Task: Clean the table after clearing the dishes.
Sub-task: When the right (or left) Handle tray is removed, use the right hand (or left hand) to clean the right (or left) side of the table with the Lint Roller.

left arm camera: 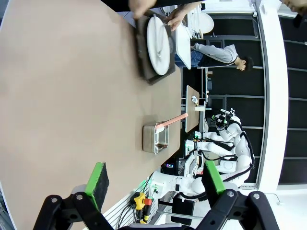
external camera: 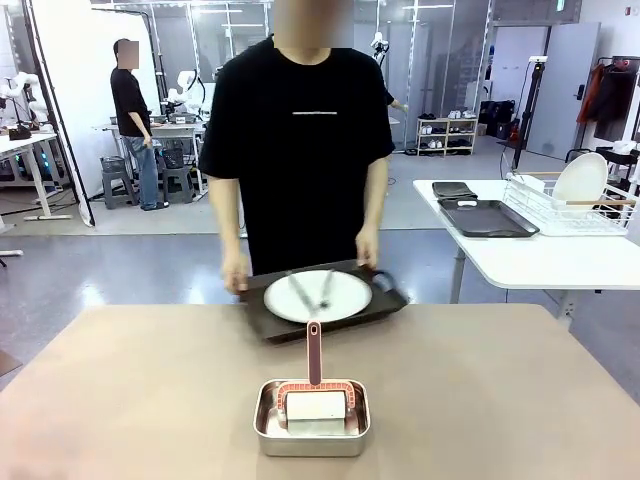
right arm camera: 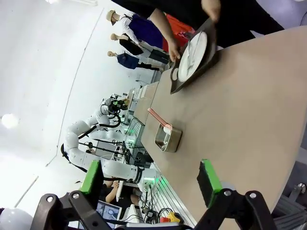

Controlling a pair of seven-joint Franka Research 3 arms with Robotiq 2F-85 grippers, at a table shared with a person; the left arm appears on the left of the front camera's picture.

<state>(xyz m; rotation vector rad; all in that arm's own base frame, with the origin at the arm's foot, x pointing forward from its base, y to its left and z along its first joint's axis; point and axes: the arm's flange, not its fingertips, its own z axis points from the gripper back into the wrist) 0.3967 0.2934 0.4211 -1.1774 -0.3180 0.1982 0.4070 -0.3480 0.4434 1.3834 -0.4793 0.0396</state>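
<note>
A person grasps the tray (external camera: 388,298) with the plate (external camera: 345,300) in both hands (external camera: 236,272), at the far edge of the table (external camera: 120,400). The left gripper (left arm camera: 154,178) and the right gripper (right arm camera: 149,176) are spread wide above the table, with nothing between their fingers.

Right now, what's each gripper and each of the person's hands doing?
Left gripper: open, empty.
Right gripper: open, empty.
Person's hands: holding the dark brown rectangular tray under the round white plate.
</note>
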